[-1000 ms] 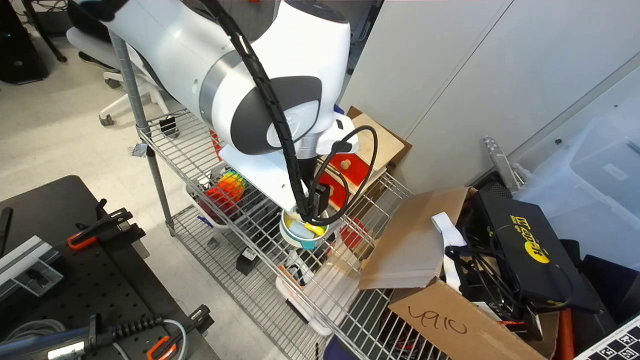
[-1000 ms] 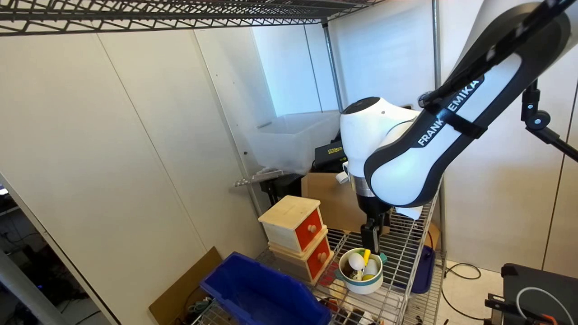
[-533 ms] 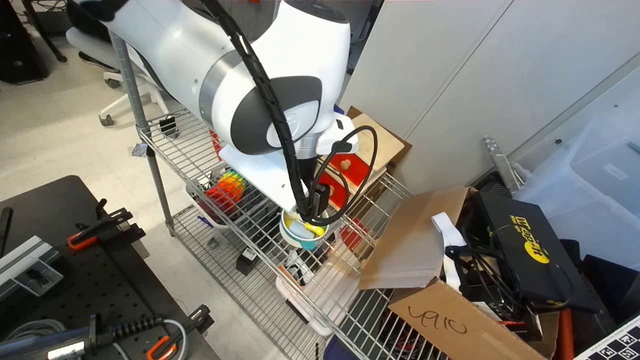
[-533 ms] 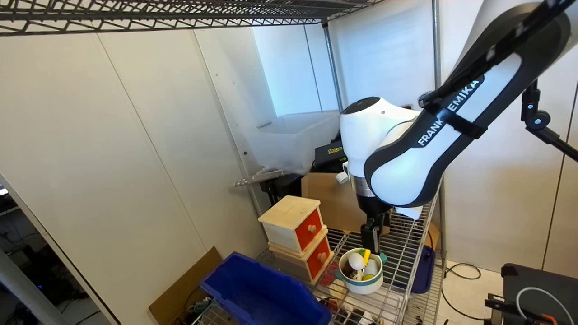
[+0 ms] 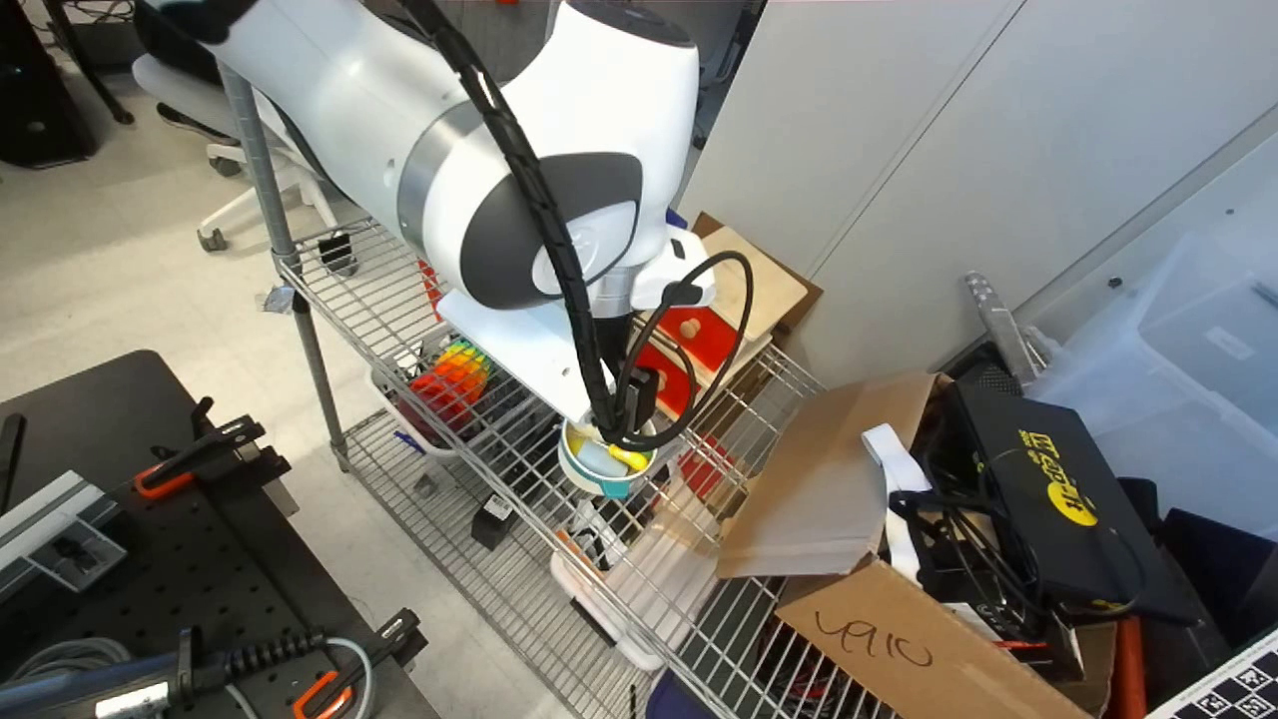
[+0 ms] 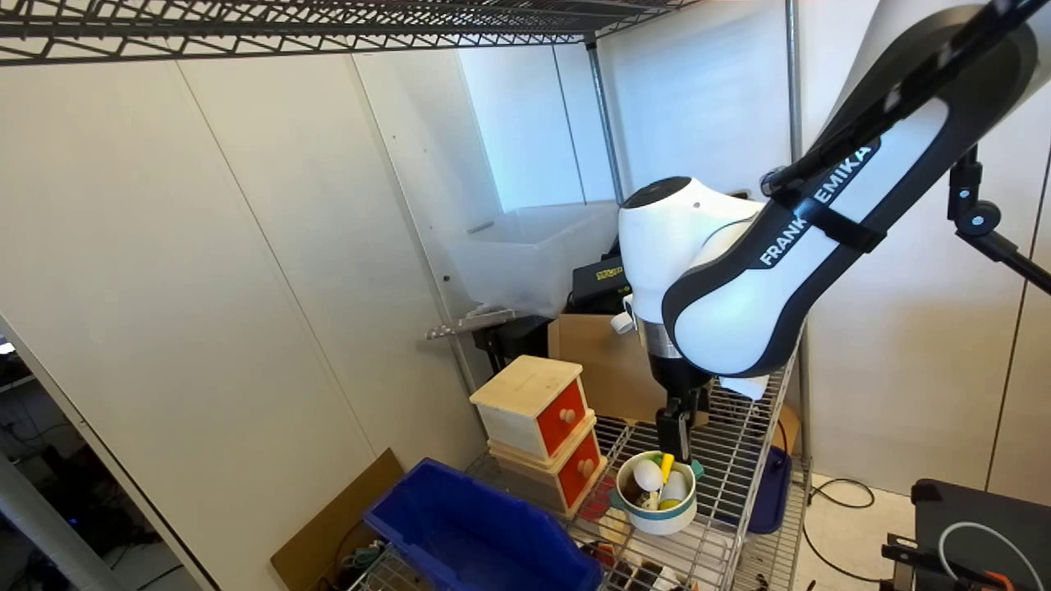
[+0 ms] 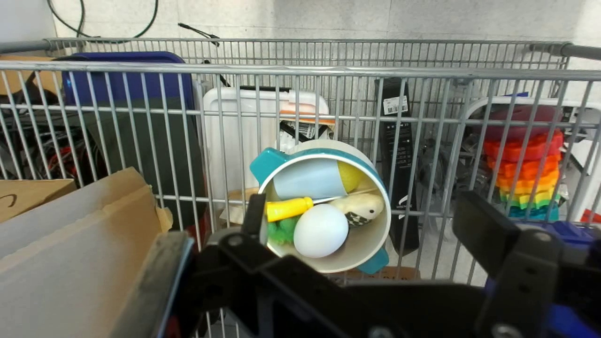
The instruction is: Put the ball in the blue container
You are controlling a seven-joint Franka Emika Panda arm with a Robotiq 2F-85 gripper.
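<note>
A smooth white egg-shaped ball (image 7: 320, 230) lies in a cream and teal pot (image 7: 324, 151); whether it is the task's ball I cannot tell for sure. With it are a light-blue cup (image 7: 307, 180) with something yellow at its mouth, a yellow-handled tool (image 7: 288, 209), a bird toy (image 7: 364, 206) and a fuzzy green thing (image 7: 283, 231). Over the pot hangs my gripper (image 7: 368, 215), jaws wide apart and holding nothing; the left finger overlaps the pot's edge in the wrist view. In an exterior view the blue container (image 6: 493, 510) stands at the bottom, nothing visible inside it.
Stacked wooden drawers (image 6: 527, 394) with red fronts stand between the pot and the wall. An open cardboard box (image 5: 879, 639) with black gear occupies the shelf's other end. The wire shelf (image 7: 300, 71) has gaps, with bins below. A black cable (image 5: 739, 330) loops beside the wrist.
</note>
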